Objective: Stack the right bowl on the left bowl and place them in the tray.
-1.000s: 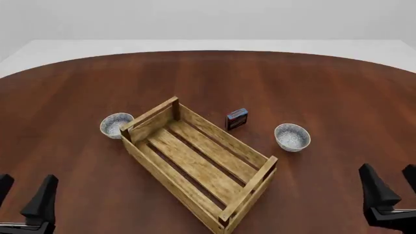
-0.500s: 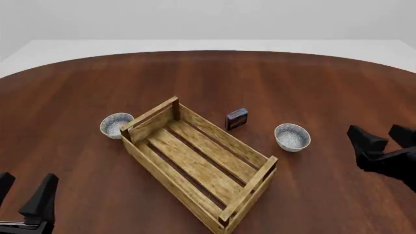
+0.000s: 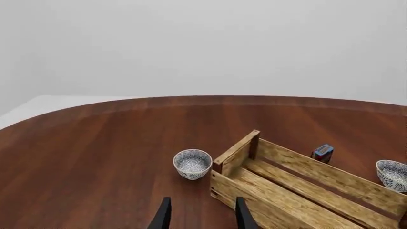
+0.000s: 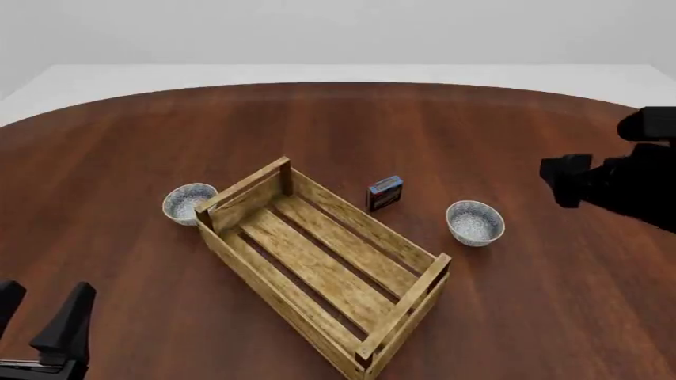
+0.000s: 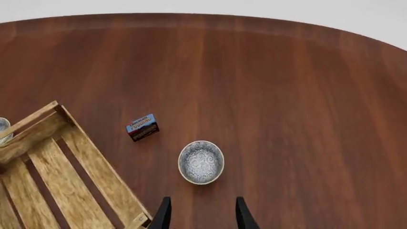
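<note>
Table (image 4: 349, 119): dark wood, round.
Tray (image 4: 317, 265): between left bowl (image 4: 188, 202) and right bowl (image 4: 474, 222).
Left hand (image 4: 40, 332): fingers parted, empty.
Right hand (image 5: 200, 214): fingers parted, empty, above right bowl.

Your desk (image 4: 349, 127) is dark reddish-brown wood with long grain streaks and a smooth, faintly satin finish. The tray (image 4: 322, 265) you see is pale, unpainted wood, its planks and slats rough-looking with visible grain and darker knots. Both bowls, the left bowl (image 4: 188, 203) and the right bowl (image 4: 474, 222), look like glazed ceramic, white with a fine blue-grey speckled pattern. The small box (image 4: 385, 192) reads as printed cardboard, dark with a blue top. Your left hand (image 4: 40, 324) and right hand (image 5: 200, 214) show matt black, plastic-looking fingers.
</note>
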Motion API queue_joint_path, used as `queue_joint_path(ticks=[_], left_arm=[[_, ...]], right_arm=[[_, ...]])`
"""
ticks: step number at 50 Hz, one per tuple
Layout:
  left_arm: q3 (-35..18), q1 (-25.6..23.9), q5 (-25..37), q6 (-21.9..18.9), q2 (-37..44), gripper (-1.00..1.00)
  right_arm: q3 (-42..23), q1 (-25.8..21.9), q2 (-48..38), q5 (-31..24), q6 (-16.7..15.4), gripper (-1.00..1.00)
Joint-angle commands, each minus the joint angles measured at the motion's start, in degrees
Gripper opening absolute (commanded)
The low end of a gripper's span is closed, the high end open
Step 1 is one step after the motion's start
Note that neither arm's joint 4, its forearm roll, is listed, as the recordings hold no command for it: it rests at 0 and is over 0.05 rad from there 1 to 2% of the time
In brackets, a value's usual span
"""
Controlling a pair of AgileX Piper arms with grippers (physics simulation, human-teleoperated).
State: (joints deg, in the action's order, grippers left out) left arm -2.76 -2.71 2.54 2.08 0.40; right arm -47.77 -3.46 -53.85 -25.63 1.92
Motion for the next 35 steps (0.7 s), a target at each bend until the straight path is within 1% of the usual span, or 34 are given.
queue_joint_path(ticks=[1,2,4,7,12,18,35], left_arm=[[0.2,-0.2,0.2,0.0,0.0,1.0],[0.3,-0.2,0.2,-0.2,0.1,1.0],[0.0,0.1,0.2,1.0,-0.1,1.0],[0.0,0.0,0.2,0.5,-0.1,1.0],[0.1,-0.1,0.2,0.4,-0.1,1.0],[0.2,-0.2,0.0,0.5,-0.1,1.0],[0.3,-0.6,-0.1,0.8,0.1,1.0]], right_arm=[[-5.6,-0.2,-9.2,-2.6,0.4,1.0],[-5.9,-0.1,-9.8,-2.6,0.5,1.0],[-6.6,0.0,-11.4,-2.7,0.4,1.0],[-6.9,-0.7,-13.4,-2.5,1.0,1.0],[-7.6,0.0,-17.3,-1.3,0.8,1.0],[-8.5,0.0,-20.5,-0.4,1.7,1.0],[-11.2,1.5,-29.8,2.6,2.0,1.0]])
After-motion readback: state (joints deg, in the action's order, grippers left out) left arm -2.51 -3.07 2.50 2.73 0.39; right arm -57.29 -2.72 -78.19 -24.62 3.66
